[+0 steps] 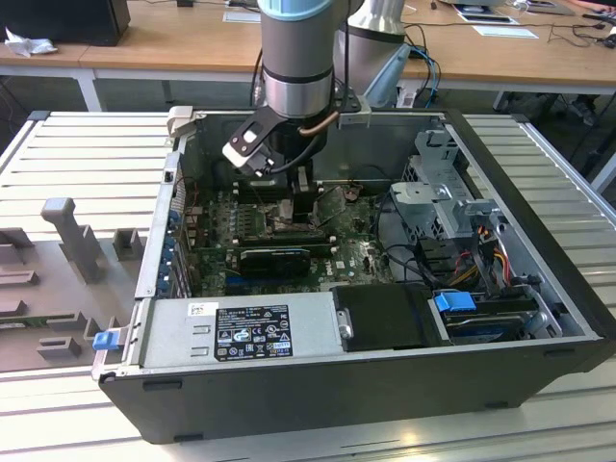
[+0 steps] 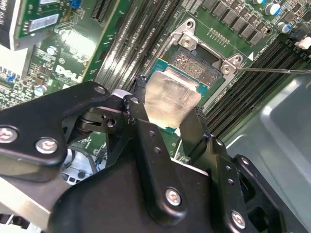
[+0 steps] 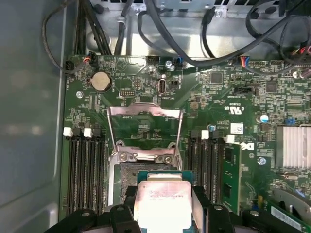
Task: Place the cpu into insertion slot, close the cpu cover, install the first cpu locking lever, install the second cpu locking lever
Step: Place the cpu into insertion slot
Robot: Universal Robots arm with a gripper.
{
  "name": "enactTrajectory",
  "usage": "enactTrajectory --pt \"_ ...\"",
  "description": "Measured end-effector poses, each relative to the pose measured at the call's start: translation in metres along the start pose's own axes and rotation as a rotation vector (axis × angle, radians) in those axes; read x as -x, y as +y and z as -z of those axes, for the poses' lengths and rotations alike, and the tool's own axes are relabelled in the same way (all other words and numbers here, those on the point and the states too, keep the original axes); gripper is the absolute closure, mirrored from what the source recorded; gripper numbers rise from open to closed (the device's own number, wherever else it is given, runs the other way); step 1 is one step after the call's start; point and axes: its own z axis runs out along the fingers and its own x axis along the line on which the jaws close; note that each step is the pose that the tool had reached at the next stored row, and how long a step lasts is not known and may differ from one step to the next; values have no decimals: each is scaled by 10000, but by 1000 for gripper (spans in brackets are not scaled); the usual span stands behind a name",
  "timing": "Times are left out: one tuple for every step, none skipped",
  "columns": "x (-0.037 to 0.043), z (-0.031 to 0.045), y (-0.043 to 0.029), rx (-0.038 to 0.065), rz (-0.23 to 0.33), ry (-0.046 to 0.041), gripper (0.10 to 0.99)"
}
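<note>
The cpu (image 3: 163,201) is clamped by its opposite edges between the black fingers (image 2: 146,131) of the end effector (image 3: 164,194). It is held just over one side of the insertion slot (image 3: 146,170) and is judged not yet seated, since much of the dark contact field is uncovered in both wrist views. The cpu cover (image 3: 144,112) is stood open at the side of the slot away from the end effector, with the green motherboard (image 3: 218,97) visible through its cut-out middle. In the exterior view the arm is reached down into the open computer case (image 1: 385,385), which is laid on the slatted bench (image 1: 77,144). Several faults can be expected from this position. If the chip is lowered while offset or tilted, a corner could be caught on the socket frame and the fine contacts beneath could be bent. If it is turned the wrong way round, it would not drop home. Only thin edges are gripped, so a slip or a twist on release is possible. The memory slots (image 3: 82,170) are set close on either side, so the fingers could be fouled there. The upright cover could also be knocked shut onto the fingers.
</note>
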Motion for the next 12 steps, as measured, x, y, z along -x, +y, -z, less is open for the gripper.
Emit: enactTrajectory --pt "-22 -26 -5 1 0 1 557" --pt "-32 -39 -9 0 0 0 557" --pt "-45 -54 -14 -1 0 -2 557" --pt "-59 -71 -19 -1 -1 -1 557" --pt "-69 -87 -23 0 -3 1 557" --pt "-79 -105 -25 2 -13 0 557" --pt "-87 -123 -27 2 -45 -3 557" --pt "-92 -145 -31 2 -109 -7 557" --pt "-97 -162 -35 4 -153 -10 557" --pt "-107 -182 -39 5 -181 -12 557" --pt "-115 -198 -42 6 -188 -12 557" --pt "-126 -219 -48 5 -188 -12 557"
